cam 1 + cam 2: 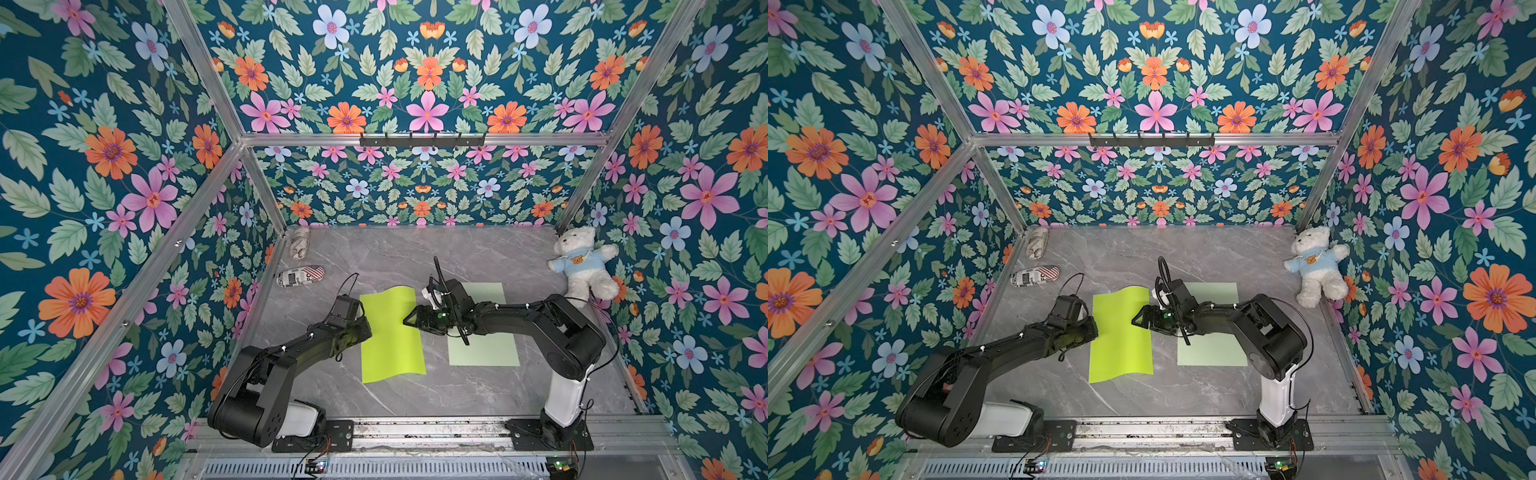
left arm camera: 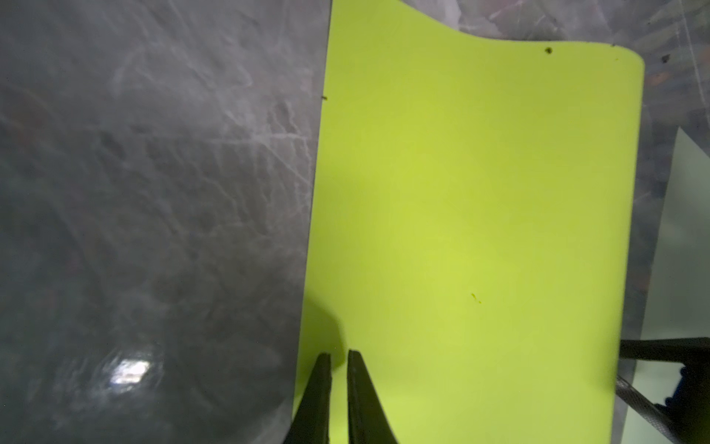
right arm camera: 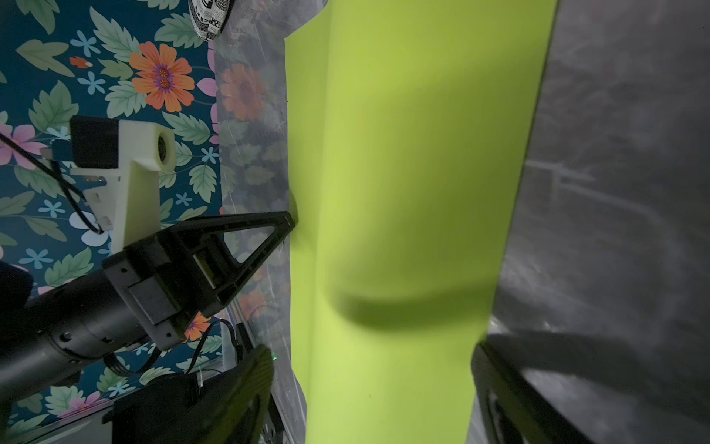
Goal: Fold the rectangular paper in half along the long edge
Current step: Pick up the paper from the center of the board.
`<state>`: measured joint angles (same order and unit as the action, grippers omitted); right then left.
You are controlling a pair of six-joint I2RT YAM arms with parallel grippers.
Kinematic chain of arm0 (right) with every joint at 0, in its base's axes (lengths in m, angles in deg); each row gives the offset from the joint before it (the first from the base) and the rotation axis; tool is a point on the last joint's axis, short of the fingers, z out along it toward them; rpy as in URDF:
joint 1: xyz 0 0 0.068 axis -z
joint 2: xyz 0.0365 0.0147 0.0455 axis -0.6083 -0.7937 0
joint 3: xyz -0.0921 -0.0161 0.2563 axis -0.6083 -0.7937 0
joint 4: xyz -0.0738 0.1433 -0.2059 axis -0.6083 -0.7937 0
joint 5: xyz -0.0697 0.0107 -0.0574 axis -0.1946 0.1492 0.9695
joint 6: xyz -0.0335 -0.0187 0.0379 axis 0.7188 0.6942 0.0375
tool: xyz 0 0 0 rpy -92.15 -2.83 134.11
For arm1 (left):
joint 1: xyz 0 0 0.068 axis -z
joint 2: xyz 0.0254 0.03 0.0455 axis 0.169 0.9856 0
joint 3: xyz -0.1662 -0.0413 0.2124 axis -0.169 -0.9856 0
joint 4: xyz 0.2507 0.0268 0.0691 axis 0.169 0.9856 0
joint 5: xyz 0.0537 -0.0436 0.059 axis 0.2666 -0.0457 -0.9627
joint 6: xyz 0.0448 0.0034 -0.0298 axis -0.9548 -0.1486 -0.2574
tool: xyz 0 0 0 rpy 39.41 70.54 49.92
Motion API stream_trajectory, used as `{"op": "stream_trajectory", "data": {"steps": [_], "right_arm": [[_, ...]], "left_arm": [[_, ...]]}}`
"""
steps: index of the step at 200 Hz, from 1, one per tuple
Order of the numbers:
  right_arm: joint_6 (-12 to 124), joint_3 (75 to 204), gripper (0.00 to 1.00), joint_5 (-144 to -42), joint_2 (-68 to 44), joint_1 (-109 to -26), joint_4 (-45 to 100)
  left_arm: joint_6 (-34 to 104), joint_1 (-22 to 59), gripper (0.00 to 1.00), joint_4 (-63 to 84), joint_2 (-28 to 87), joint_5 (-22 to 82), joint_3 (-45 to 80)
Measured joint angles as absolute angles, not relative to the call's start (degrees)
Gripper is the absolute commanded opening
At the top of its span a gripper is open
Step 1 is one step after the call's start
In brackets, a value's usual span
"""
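Note:
The rectangular paper [image 1: 390,332] [image 1: 1121,336] is a bright yellow-green sheet lying on the grey marble table, its long edges running front to back. It is bowed, with wavy short edges. My left gripper [image 1: 365,328] [image 2: 339,355] sits at the sheet's left long edge, its jaws nearly together with only a thin slit, and the tips rest over the paper [image 2: 480,211]. My right gripper [image 1: 406,319] [image 3: 372,369] hovers at the right long edge with its jaws spread wide, and the paper [image 3: 415,153] shows between them, ungripped.
A pale green sheet [image 1: 484,345] lies flat under my right arm. A white teddy bear [image 1: 582,266] leans in the back right corner. Two patterned pouches [image 1: 300,275] [image 1: 300,243] lie at the back left. Floral walls enclose the table.

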<state>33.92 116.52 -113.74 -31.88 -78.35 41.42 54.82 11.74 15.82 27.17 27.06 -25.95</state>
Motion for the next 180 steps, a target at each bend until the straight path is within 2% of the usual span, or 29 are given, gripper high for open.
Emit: {"op": "stream_trajectory", "data": {"steps": [91,180], "right_arm": [[33.5,118.5,0.85,-115.9,-34.0,-78.4,42.8],[33.5,121.7,0.86,-117.2,-36.7,-78.7,42.8]], "left_arm": [[56.3,11.9,0.13,8.0,29.1,28.4,-28.2],[56.7,12.4,0.13,6.3,29.9,28.0,-28.3]]}}
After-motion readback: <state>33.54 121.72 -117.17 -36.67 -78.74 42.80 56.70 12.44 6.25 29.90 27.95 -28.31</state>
